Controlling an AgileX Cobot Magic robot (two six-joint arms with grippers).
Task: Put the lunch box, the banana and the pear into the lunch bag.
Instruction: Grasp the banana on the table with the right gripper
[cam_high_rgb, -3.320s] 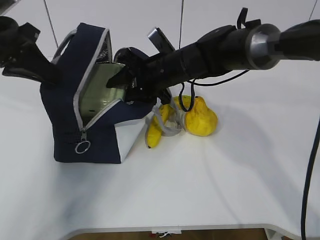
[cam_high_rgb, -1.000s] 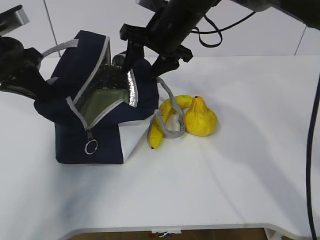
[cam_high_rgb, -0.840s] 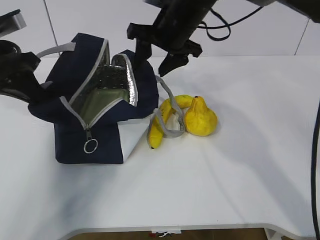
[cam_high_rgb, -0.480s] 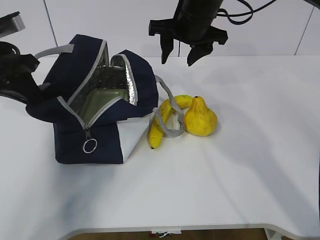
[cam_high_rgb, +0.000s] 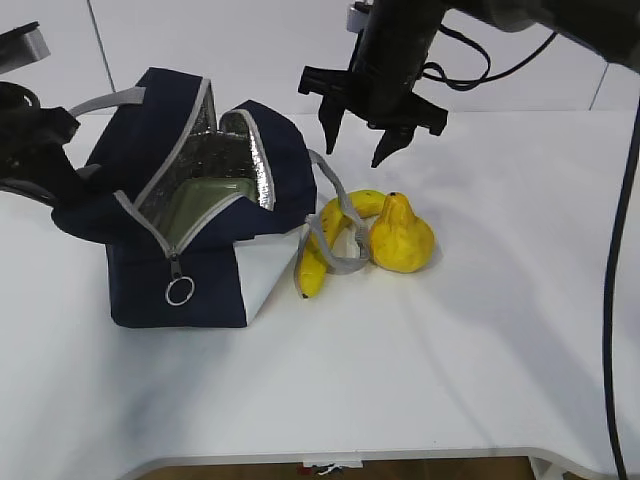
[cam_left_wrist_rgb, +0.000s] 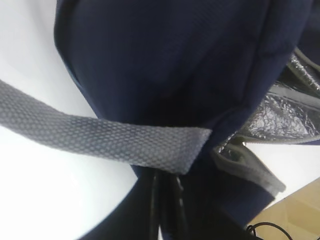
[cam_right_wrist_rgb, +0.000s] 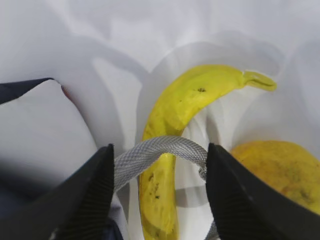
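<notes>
The navy lunch bag (cam_high_rgb: 210, 290) stands at the left with its mouth unzipped and its silver lining showing. The lunch box (cam_high_rgb: 207, 199) lies inside, its pale green lid up. My left gripper (cam_high_rgb: 62, 172) is shut on the bag's fabric beside a grey handle (cam_left_wrist_rgb: 100, 137), and in the wrist view it (cam_left_wrist_rgb: 167, 200) is nearly hidden by cloth. The banana (cam_high_rgb: 322, 248) and the pear (cam_high_rgb: 402, 236) lie right of the bag. The bag's other grey handle (cam_right_wrist_rgb: 155, 150) loops over the banana (cam_right_wrist_rgb: 172, 115). My right gripper (cam_high_rgb: 355, 148) hangs open above them, and in its wrist view it (cam_right_wrist_rgb: 157, 195) straddles handle and banana. The pear (cam_right_wrist_rgb: 280, 170) is to its right.
The white table (cam_high_rgb: 480, 350) stretches out to the right and front of the fruit. The bag's zipper ring pull (cam_high_rgb: 180, 292) hangs on its front face. A black cable (cam_high_rgb: 615, 330) runs down the right edge.
My right gripper has come up out of the bag's mouth, swung right and come down over the banana, with its jaws slightly wider. The lunch box stays in the bag. The left gripper has moved down and to the side.
</notes>
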